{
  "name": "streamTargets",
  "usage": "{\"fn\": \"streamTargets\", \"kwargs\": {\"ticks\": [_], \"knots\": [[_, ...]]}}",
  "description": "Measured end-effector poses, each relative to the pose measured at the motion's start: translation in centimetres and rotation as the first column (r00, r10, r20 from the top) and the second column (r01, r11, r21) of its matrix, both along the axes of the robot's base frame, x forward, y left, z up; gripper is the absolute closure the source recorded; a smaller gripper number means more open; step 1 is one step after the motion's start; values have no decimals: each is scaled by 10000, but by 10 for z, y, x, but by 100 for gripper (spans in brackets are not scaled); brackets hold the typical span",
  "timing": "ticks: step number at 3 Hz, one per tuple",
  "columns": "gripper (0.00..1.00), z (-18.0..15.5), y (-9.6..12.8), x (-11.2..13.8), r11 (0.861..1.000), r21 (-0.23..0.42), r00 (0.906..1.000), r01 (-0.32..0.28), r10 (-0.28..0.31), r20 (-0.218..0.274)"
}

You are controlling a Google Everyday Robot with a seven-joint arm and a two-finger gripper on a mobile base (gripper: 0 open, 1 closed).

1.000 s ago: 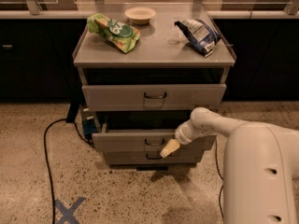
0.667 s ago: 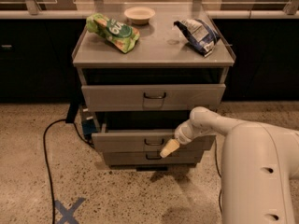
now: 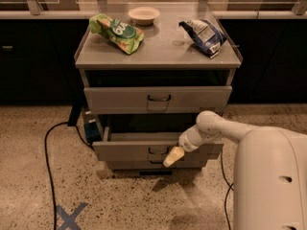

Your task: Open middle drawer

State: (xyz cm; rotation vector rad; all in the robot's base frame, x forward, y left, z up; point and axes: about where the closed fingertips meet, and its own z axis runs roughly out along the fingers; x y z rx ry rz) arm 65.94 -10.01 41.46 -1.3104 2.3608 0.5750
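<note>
Grey metal cabinet (image 3: 158, 56) stands on the speckled floor (image 3: 33, 186) against a dark counter at the far side. It has three drawers.

The top drawer (image 3: 124, 99) sits flush, with a dark loop handle at its centre. The middle drawer (image 3: 124, 151) is below it and partly open: its front sticks out nearer than the other two, with a dark gap above it. Its small handle (image 3: 157, 151) is at the centre of the front. The bottom drawer (image 3: 129, 165) is just under it, set back, only a thin strip showing.

The gripper (image 3: 171, 158), cream coloured, is at the middle drawer's front, just right of the handle and tilted down to the left. Its tip overlaps the lower edge of that front. Cannot tell how far open it is, or whether it has hold of the handle; it does not have hold of anything else. The white arm (image 3: 216, 127) runs right from it to the robot body (image 3: 271, 181), which fills the near right corner.

On the cabinet top there is a green snack bag (image 3: 116, 32) at far left, a pale bowl (image 3: 144, 15) at the far centre and a blue-white snack bag (image 3: 204, 35) at right. All three are apart from each other.

A black cable (image 3: 46, 152) loops over the floor left of the cabinet. A blue tape cross (image 3: 69, 215) is on the floor, near left.
</note>
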Motion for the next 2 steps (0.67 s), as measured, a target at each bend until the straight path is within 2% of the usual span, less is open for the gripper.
{"fn": "streamTargets", "kwargs": {"ticks": [1, 2], "knots": [[0, -3, 5, -2, 10000, -52, 10000, -67, 66, -63], [0, -7, 11, -24, 9957, -521, 9970, -761, 753, -177]]}}
